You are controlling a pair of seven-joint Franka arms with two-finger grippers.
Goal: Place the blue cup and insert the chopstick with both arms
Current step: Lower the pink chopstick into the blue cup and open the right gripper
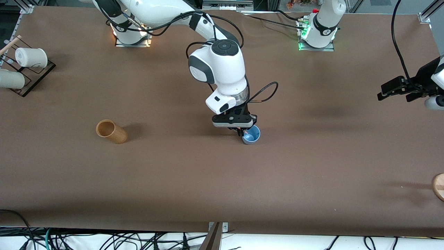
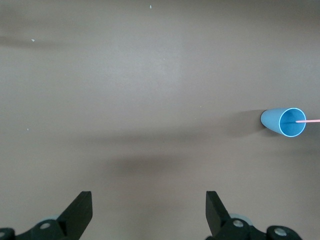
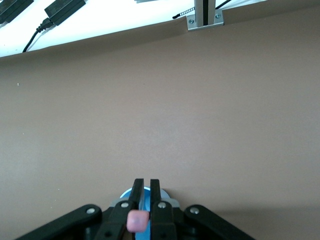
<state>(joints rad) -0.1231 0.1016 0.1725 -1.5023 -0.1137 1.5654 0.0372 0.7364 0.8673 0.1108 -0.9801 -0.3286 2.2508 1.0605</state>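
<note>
Pale-pink, the chopstick (image 3: 138, 221) is pinched in the closed right end effector (image 1: 239, 129) with its tip already inside the blue cup (image 1: 251, 135) standing mid-surface (image 1: 222, 180), so it should go straight down before release, while the open left end effector (image 2: 149, 212) waits over the left arm's end.

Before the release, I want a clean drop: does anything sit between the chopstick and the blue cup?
Nothing visible does. The right gripper, shut on the pink chopstick, holds it over the upright blue cup, tip already inside the open mouth. The left gripper waits open, well apart.
</note>
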